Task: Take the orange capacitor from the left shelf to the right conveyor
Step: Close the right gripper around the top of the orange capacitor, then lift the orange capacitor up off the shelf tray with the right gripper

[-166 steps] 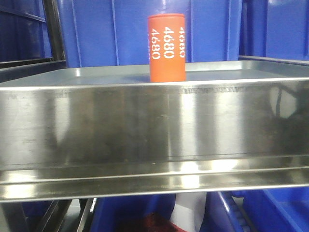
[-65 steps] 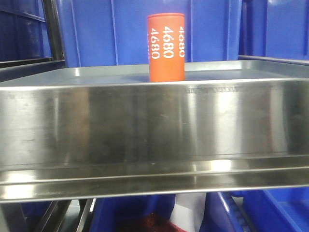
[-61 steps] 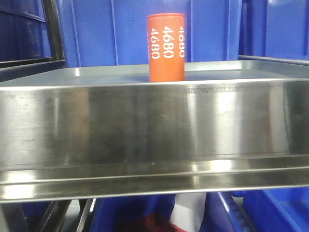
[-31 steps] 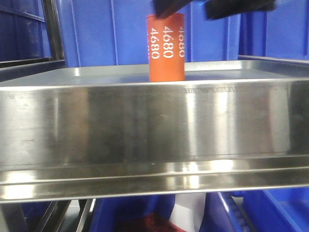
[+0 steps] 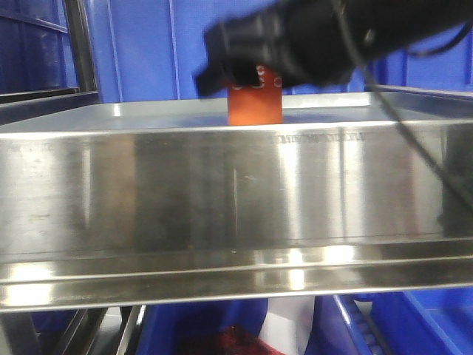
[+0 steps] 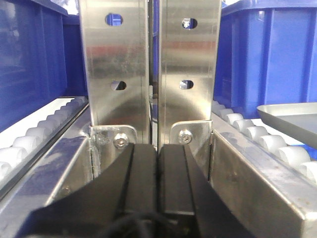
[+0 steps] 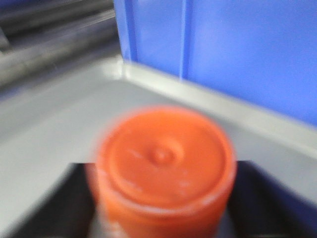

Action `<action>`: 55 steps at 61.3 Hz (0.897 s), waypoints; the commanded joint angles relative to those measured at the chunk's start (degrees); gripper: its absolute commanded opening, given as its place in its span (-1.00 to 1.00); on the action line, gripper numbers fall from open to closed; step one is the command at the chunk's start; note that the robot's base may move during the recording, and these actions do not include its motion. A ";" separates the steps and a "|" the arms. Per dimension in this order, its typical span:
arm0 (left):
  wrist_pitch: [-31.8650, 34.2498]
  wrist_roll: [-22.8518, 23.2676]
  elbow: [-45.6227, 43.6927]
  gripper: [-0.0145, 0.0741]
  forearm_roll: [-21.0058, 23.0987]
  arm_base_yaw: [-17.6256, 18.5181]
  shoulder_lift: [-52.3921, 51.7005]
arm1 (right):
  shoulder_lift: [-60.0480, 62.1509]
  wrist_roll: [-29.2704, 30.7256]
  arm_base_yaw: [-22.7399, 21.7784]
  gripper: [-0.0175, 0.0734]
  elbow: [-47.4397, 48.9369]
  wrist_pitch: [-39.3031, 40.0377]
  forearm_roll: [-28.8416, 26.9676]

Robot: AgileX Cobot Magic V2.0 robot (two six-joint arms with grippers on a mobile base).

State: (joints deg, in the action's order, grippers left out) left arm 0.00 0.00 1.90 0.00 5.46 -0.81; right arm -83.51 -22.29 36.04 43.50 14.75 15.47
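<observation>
The orange capacitor [image 5: 255, 107] stands upright on the left shelf [image 5: 222, 192], behind its deep shiny front lip. My right gripper [image 5: 247, 78] has come down over it from the upper right and hides its upper half. In the right wrist view the capacitor's flat top [image 7: 166, 158] lies between my two dark fingers [image 7: 54, 203], one on each side; the right gripper [image 7: 163, 198] is open around it, and the picture is blurred. My left gripper [image 6: 157, 153] is shut and empty, facing steel uprights. The right conveyor is out of view.
Blue plastic bins [image 5: 148, 52] stand behind the shelf and below it [image 5: 421, 325]. A dark upright [image 5: 81, 44] stands at the shelf's left. In the left wrist view, white roller tracks [image 6: 29, 139] run along both sides, with a steel tray edge [image 6: 292, 114] at right.
My right arm has come down from the top right, over and around the capacitor. The capacitor has stayed in its place on the shelf.
</observation>
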 commanded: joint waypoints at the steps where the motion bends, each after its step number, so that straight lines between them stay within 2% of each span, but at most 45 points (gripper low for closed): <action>1: 5.16 0.00 -0.45 -0.91 0.31 0.17 0.58 | 1.51 0.20 -0.84 -0.52 2.17 4.72 -0.53; 2: 5.16 0.00 -0.45 -0.91 0.31 0.17 0.58 | 1.51 0.13 -0.95 -0.58 2.17 4.79 -0.53; 5: 5.16 0.00 -0.45 -0.91 0.31 0.17 0.58 | 1.58 0.13 -1.20 -0.43 2.17 5.69 -0.69; 7: 5.16 0.00 -0.45 -0.91 0.31 0.17 0.58 | 1.58 0.13 -1.20 -0.40 2.17 6.41 -0.69; 13: 5.16 0.00 -0.45 -0.91 0.31 0.17 0.58 | 2.89 0.13 -1.12 -0.52 2.17 9.09 -0.69; 26: 5.16 0.00 -0.45 -0.91 0.31 0.17 0.58 | 13.29 0.25 0.13 -0.49 2.03 7.06 -0.29; 40: 5.16 0.00 -0.45 -0.91 0.31 0.17 0.58 | 32.87 0.25 0.24 -0.49 0.09 -10.49 3.97; 49: 5.16 0.00 -0.45 -0.91 0.31 0.17 0.58 | 46.86 0.25 0.24 -0.49 -2.10 -24.05 4.44; 55: 5.16 0.00 -0.45 -0.91 0.31 0.17 0.58 | 54.10 0.25 0.24 -0.49 -3.50 -30.14 4.49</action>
State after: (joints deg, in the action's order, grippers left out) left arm 0.00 0.00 1.90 0.00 5.46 -0.81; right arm -35.39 -22.29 36.22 39.40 -13.42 18.86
